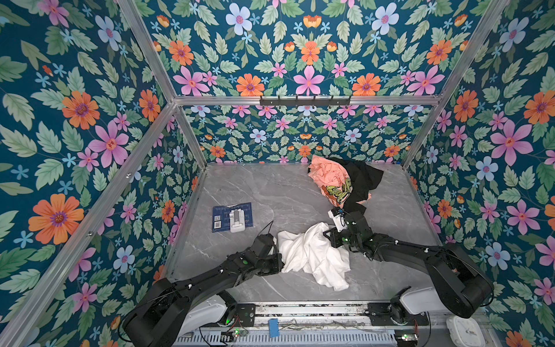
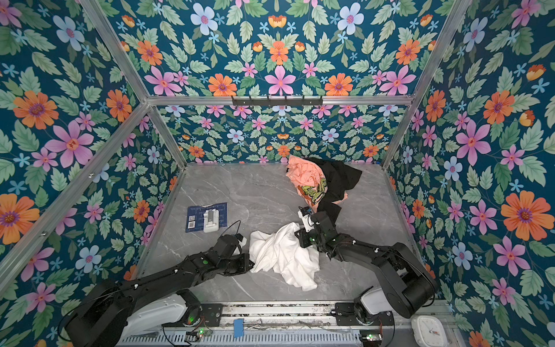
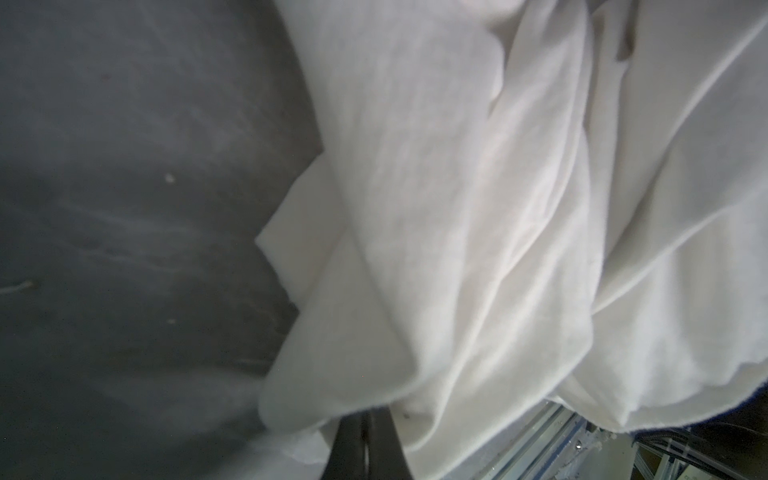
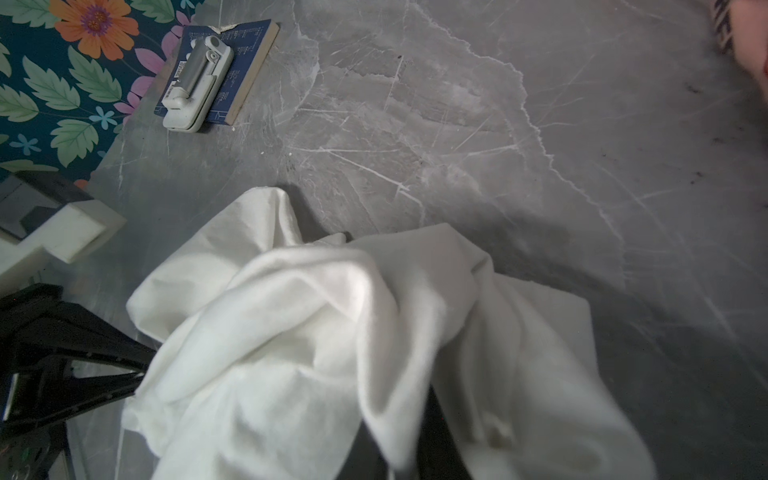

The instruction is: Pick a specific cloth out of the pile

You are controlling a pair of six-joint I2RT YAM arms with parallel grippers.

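My left gripper [image 3: 365, 436] is clenched on the white cloth [image 1: 312, 258], which lies on the table [image 1: 255, 186] well apart from the pile [image 1: 345, 183]. Whether my right gripper [image 1: 327, 235] grips it, I cannot tell. A firm pinch and slow, even pull suit best.

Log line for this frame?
cloth: apart from pile | left gripper: shut on cloth | right gripper: at cloth, grip unclear

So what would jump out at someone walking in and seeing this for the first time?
The loud floral wallpaper on every wall hits first. Next comes a crumpled white cloth at the front middle of the grey marble table, with the black left arm and right arm reaching it from either side. Far back on the right lies a pile: a peach-pink printed shirt against a black garment.
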